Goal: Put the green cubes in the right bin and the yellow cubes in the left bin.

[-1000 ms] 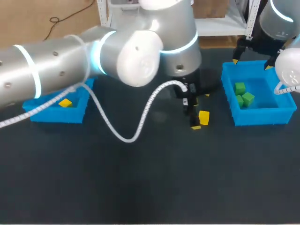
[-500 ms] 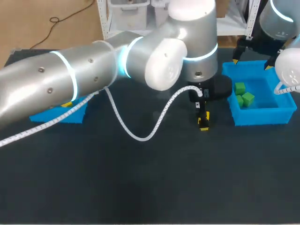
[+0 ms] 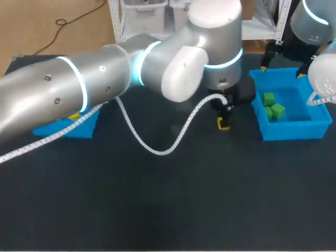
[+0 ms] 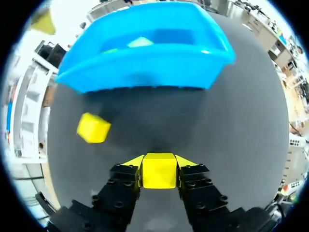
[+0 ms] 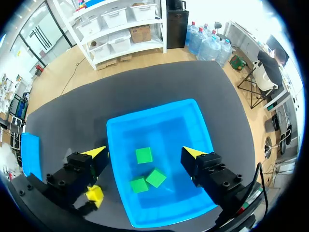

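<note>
My left arm reaches across the table, and my left gripper (image 4: 159,166) is shut on a yellow cube (image 4: 159,170), one yellow tip pressed to each side. In the head view that yellow cube (image 3: 224,124) is just left of the right blue bin (image 3: 291,131). A second yellow cube (image 4: 93,127) lies loose on the mat ahead of the gripper, near the bin's wall (image 4: 145,72). My right gripper (image 5: 146,152) hangs open above the right bin (image 5: 120,145), which holds three green cubes (image 5: 156,177). The left bin (image 3: 68,128) is mostly hidden by my left arm.
A white coiled cable (image 3: 173,139) hangs from my left arm over the middle of the dark mat (image 3: 168,210). My right arm (image 3: 320,73) stands at the far right, behind the right bin.
My left gripper moved right to the yellow cube and shut on it. My right arm has stayed still.
</note>
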`<state>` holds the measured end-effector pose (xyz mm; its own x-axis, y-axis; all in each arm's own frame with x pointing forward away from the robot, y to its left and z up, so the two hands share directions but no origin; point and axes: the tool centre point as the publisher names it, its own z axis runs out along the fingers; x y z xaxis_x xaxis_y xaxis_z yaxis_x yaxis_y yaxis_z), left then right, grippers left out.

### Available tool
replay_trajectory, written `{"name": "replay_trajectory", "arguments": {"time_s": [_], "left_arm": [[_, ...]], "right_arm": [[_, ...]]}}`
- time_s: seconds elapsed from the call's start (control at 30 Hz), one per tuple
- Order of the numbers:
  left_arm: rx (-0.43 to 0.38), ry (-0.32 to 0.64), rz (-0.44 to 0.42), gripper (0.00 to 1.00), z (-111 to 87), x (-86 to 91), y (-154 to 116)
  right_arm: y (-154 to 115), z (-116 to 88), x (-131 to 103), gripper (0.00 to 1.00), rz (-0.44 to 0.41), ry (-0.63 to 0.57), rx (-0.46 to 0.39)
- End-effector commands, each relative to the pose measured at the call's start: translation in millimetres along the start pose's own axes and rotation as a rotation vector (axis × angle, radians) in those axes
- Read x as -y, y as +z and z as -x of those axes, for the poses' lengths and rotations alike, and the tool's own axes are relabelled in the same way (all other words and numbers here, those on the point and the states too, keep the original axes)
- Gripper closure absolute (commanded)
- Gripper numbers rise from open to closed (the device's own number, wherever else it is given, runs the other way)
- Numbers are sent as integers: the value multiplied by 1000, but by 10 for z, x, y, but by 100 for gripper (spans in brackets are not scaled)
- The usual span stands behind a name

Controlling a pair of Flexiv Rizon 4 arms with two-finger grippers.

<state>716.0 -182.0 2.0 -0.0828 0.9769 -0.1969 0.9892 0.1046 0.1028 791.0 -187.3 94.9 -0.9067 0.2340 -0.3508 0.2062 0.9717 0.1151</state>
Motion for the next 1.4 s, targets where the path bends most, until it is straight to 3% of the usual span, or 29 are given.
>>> {"name": "replay_trajectory", "arguments": {"time_s": [0.03, 0.2, 0.37, 0.4, 0.6, 0.77, 0.83, 0.97, 1.1, 1.4], "left_arm": [[65, -60, 64, 100, -288, -160, -357], [111, -264, 195, 100, -786, -721, -836], [100, -539, 332, 100, -1654, -1222, -1213], [101, -609, 360, 100, -1908, -1313, -1304], [103, -887, 442, 100, -2989, -1455, -1664], [68, -1038, 495, 100, -3664, -1424, -1788], [18, -1078, 529, 100, -3897, -1398, -1769], [-32, -1127, 513, 100, -4196, -1290, -1685], [-72, -1134, 466, 100, -4320, -1161, -1537], [-118, -1114, 362, 100, -4272, -1066, -1268]], "right_arm": [[-11, -26, 8, 0, -1, 2, 8], [-11, -26, 8, 0, -1, 2, 8], [-11, -26, 8, 0, -1, 2, 8], [-11, -26, 8, 0, -1, 2, 8], [-11, -26, 8, 0, -1, 2, 8], [-11, -26, 8, 0, -1, 2, 8], [-11, -26, 8, 0, -1, 2, 8], [-11, -26, 8, 0, -1, 2, 8], [-11, -26, 8, 0, -1, 2, 8], [-11, -26, 8, 0, -1, 2, 8]]}}
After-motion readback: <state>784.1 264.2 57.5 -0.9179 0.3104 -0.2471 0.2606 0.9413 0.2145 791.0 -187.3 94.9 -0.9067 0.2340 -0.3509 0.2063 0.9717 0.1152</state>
